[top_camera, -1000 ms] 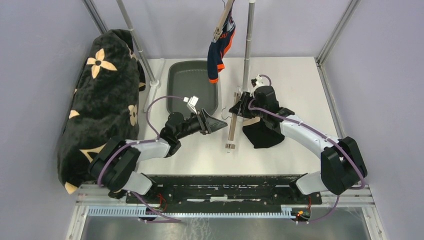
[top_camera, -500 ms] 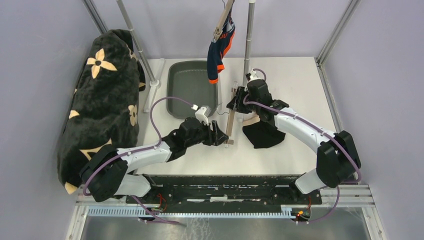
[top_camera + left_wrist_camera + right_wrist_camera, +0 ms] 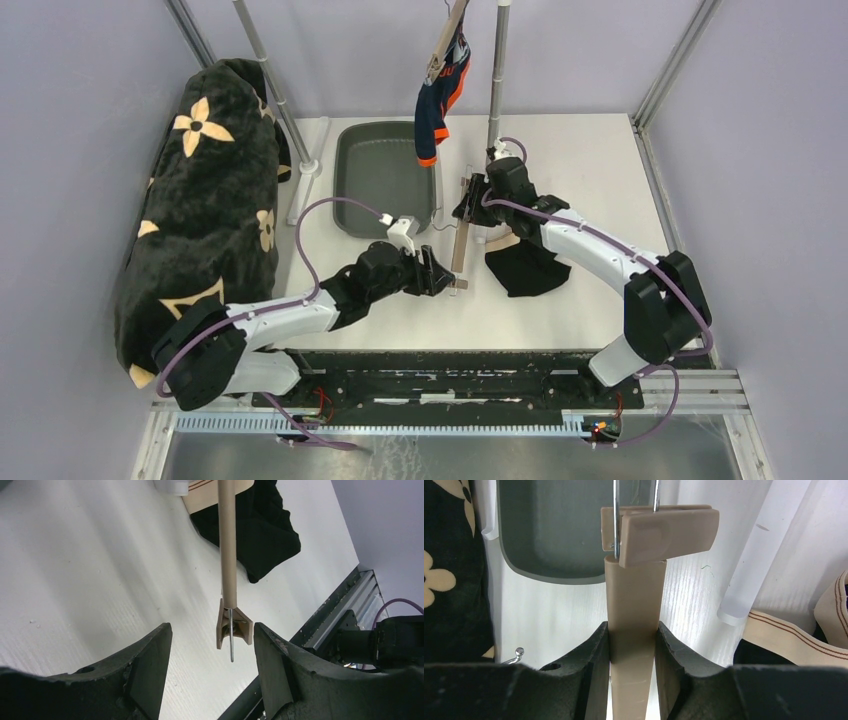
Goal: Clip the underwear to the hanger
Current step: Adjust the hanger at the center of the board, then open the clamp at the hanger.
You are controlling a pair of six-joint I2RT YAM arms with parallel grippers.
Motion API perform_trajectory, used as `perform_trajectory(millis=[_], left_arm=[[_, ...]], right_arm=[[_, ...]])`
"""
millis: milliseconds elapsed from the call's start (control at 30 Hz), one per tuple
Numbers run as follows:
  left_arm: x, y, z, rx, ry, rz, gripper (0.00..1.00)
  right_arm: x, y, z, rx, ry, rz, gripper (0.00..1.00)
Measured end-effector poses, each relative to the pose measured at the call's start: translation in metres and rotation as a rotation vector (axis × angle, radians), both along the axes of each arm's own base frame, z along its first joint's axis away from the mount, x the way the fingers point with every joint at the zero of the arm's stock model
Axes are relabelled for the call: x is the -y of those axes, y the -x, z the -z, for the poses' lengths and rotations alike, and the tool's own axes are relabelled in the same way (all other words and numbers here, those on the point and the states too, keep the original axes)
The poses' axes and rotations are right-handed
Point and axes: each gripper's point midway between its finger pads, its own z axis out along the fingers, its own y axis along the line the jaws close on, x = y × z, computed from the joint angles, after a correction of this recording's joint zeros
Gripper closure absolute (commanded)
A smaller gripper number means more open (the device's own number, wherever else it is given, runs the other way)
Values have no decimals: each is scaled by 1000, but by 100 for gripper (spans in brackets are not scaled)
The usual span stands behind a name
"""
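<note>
The right tool [image 3: 633, 632] clamps the hanger [image 3: 634, 585] bar just beside its far clip [image 3: 659, 532]. The left tool [image 3: 212, 630] gapes wide, with the near clip [image 3: 235, 626] just off its tips, untouched.

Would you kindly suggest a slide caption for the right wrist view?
Right gripper clamps the tan hanger near its end clip; grey tray behind.

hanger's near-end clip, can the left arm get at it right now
Probably yes. The left gripper is open, the clip lined up in its gap, with nothing between. The right gripper grips the hanger bar farther up, and the black underwear lies off to the side.
</note>
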Motion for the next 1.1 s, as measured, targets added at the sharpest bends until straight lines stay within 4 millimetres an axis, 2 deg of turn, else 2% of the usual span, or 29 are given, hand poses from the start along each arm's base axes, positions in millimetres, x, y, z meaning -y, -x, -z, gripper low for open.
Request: perform_trajectory(millis=[200,400,633,867,1100], left_arm=[[1,0,-15,35,41,1,32],[7,5,-17,41,49,21,33],[10,11,-6,25,30,38,34],[8,9,-3,27,19,20,36],[8,9,11,5,-11,20,36]], right_arm=[[-1,-1,5,-10,12,2,96],[-5,-5,6,-13,16,1,96],[-7,-12,-2,3,16,9,96],[-8,-14,-1,-1,20,10,97],[-9,-14,-1,-1,20,7,97]])
